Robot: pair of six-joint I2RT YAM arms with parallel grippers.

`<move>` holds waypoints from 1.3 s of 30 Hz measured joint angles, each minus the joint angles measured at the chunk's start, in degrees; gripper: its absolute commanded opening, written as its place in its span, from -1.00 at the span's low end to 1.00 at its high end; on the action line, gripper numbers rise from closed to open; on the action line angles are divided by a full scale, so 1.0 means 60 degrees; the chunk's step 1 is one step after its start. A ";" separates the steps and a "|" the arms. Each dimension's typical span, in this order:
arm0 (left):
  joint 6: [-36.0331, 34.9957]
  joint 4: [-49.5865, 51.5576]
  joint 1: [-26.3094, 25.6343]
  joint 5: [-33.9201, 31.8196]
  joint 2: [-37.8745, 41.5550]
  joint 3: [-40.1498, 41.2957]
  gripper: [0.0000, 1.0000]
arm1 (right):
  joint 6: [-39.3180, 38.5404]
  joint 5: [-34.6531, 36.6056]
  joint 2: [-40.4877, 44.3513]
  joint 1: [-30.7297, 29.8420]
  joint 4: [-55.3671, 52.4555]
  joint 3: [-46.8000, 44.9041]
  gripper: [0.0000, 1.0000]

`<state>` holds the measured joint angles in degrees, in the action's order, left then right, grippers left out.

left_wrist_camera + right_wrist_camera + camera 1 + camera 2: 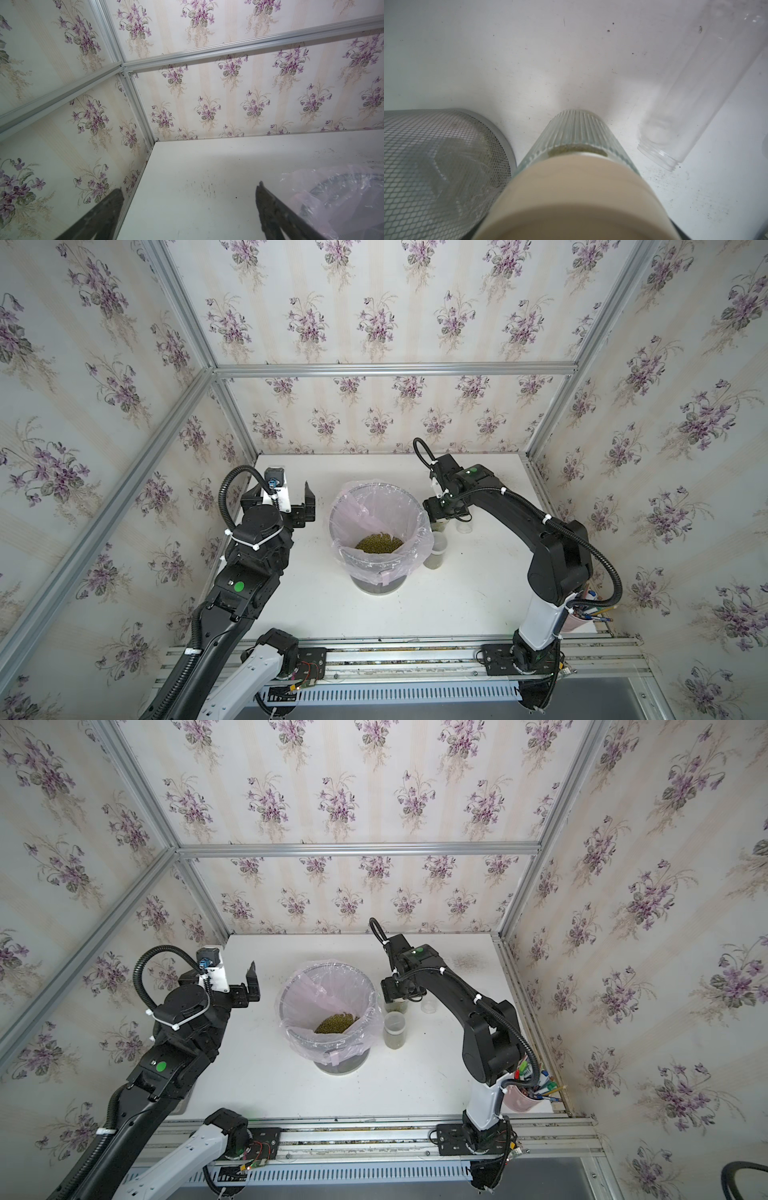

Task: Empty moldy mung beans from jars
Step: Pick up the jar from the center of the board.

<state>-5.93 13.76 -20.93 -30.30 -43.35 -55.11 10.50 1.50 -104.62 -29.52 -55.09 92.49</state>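
Tan lid (571, 197) is seen on ribbed jar (577, 128) at 2 o'clock of bin (349, 514), where beans (379, 543) are heaped. Right tool (445, 512) hangs over it; grip is closed on the lid. Left tool (189, 188) is spread wide, empty. Clear jar (695, 93) alongside could be knocked on lift.

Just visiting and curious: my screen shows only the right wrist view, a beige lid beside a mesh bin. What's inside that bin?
Observer: The bin, lined with a pink bag, holds a heap of mung beans.
Operator: Any jar I can't see?
Observer: Yes, a third jar stands by the bin, a greenish layer in its bottom.
Operator: And the other arm?
Observer: The left pincer hangs open and empty on the bin's opposite side from that jar.
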 measured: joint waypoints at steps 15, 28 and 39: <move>0.0007 0.0004 0.0000 0.0062 -0.0036 0.0000 0.99 | -0.0007 -0.0280 -0.0146 0.0215 0.0011 0.1268 -0.11; 0.0004 0.0000 0.0000 0.0022 0.0025 0.0000 0.99 | -0.0033 -0.0408 -0.0233 0.0273 -0.0055 0.1144 -0.13; 0.0004 0.0000 0.0018 0.0000 -0.0080 -0.0004 0.99 | -0.0033 -0.0514 -0.0160 0.0495 -0.0127 0.1723 -0.14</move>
<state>-5.91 13.76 -20.82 -30.30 -43.83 -55.13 10.31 -1.58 -105.58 -26.55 -55.86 102.83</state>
